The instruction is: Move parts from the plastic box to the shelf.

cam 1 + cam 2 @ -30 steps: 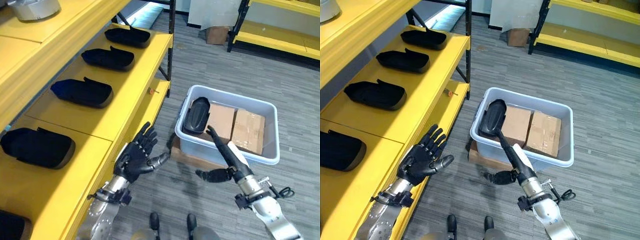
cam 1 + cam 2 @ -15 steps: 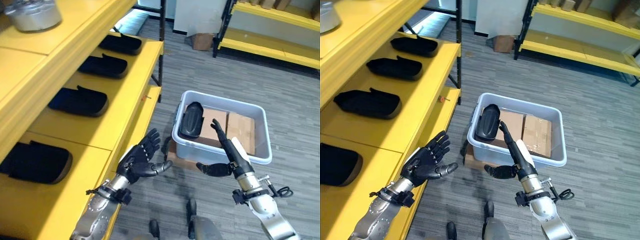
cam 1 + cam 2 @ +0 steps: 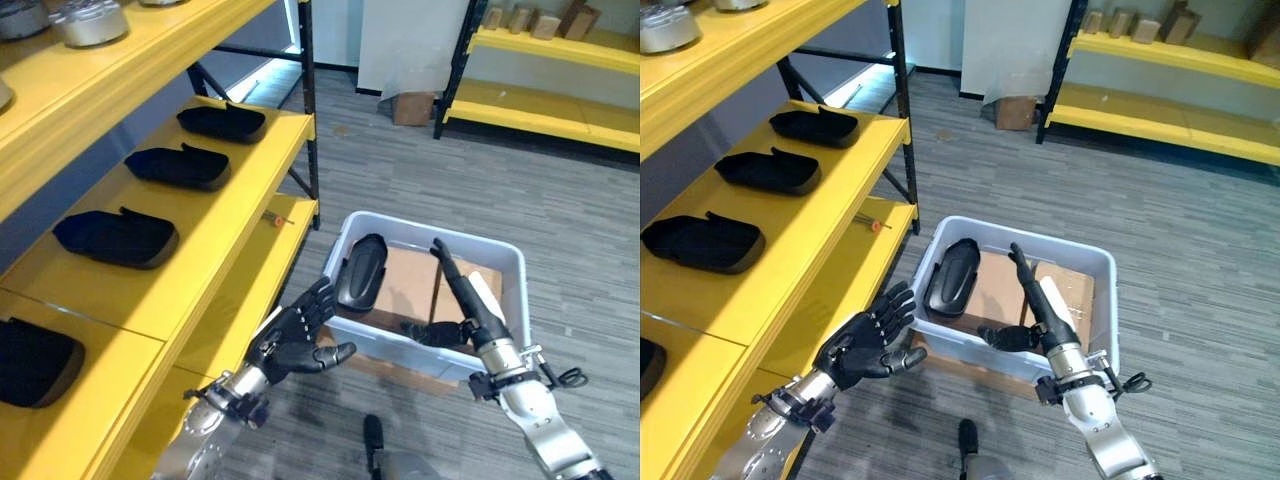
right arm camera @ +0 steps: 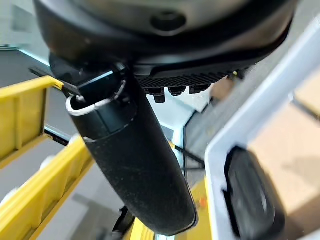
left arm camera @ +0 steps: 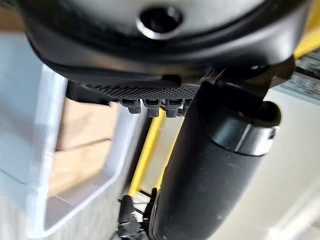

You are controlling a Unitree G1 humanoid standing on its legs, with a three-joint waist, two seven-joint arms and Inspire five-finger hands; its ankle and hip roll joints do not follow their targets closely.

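Reaching for the last visible part (image 3: 362, 271), a dark curved shell leaning against the near-left wall of the plastic box (image 3: 500, 262), propped on the cardboard packages (image 3: 412, 285) inside. Right hand (image 3: 462, 300) stretched out flat over the box, fingers straight and thumb spread, holding nothing, apart from the part and to its right. Left hand (image 3: 300, 335) splayed wide just outside the box's left wall, palm turned toward the part, likewise empty — apparently set to cradle the shell from both sides. Several like parts (image 3: 116, 236) already laid in a row along the shelf (image 3: 240, 180), so probably well on in the job.

Against a second ago: whole view shifted, box nearer beneath both hands; right hand now over the box interior rather than short of its front wall; left hand nearer the box wall.
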